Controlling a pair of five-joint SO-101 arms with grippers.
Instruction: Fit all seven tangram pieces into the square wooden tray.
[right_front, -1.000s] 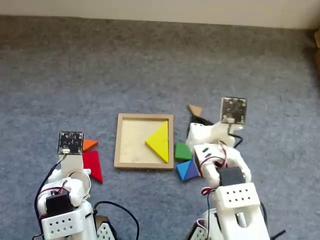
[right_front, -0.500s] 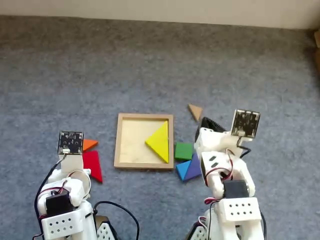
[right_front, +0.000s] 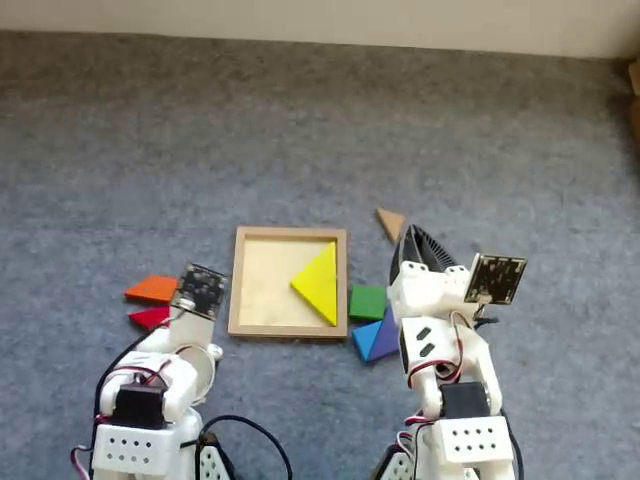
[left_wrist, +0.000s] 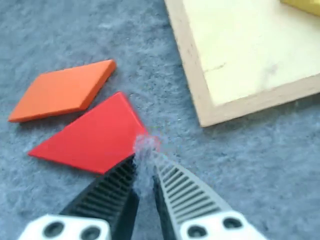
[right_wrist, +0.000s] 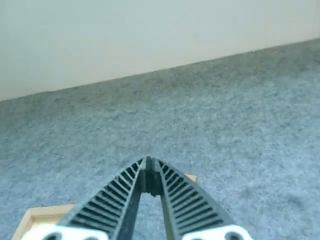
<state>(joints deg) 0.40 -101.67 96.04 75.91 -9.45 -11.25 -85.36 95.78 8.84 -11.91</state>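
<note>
Near left: the left gripper (left_wrist: 145, 167) is low over the carpet (right_front: 300, 130), near-left of the tray. Its fingers are pinched to a thin slit with nothing between them. The tips sit at the right corner of the red triangle (left_wrist: 92, 137); cannot tell if they touch it.

Near right: the blue triangle (right_front: 366, 340) and purple triangle (right_front: 385, 338) lie flat and touching each other, just off the tray's near-right corner, beside the right arm.

The green square (right_front: 367, 302) is just beyond those two, beside the tray's right rim.

The orange parallelogram (right_front: 152, 289) is left of the tray and just beyond the red triangle, with a narrow gap between them.

Centre: the square wooden tray (right_front: 240, 285) lies flat between the arms. The yellow triangle (right_front: 320, 283) lies inside it, long edge against the right wall.

The right gripper (right_front: 415, 245) is right of the tray, beyond the green square. Its fingers are clenched tip to tip on nothing, and it points toward the far wall (right_wrist: 150, 40).

The tan triangle (right_front: 390, 222) is the farthest piece, on the carpet just far-left of the right gripper's tip.
</note>
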